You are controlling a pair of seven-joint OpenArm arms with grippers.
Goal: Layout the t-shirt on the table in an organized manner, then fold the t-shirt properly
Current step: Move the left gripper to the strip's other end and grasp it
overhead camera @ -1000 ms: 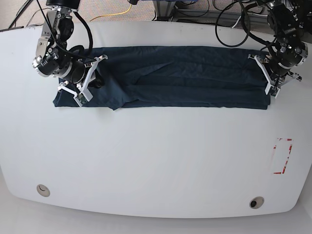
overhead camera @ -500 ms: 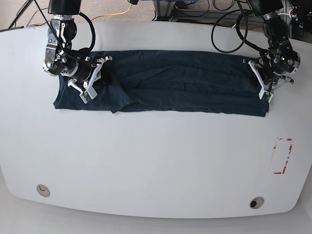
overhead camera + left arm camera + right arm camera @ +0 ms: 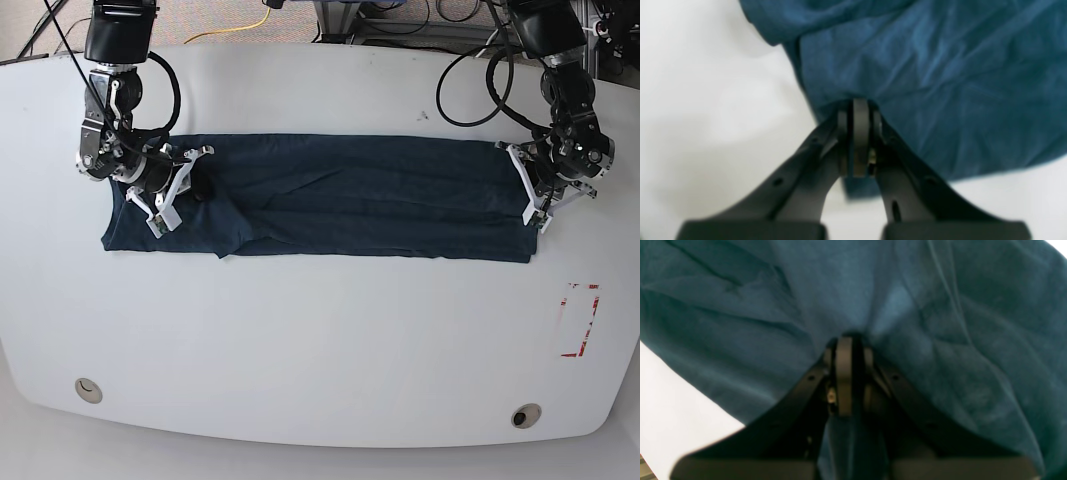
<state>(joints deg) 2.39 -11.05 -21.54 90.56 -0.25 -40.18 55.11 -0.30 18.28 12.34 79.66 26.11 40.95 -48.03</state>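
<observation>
Left wrist: I'm seeing my left end effector pinching the t-shirt edge over white bench.
Right wrist: my right end effector is gripping cloth.
Base: t-shirt is lying stretched across the bench's far half; cables are trailing behind.

No readable text, label or number anywhere.

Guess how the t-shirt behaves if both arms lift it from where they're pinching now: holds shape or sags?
Likely sags: the t-shirt lies limp and creased between the left end effector and right end effector. It bunches at each pinch, so it is probably floppy. The thin cloth looks light, likely dragging easily over the smooth table.
</observation>
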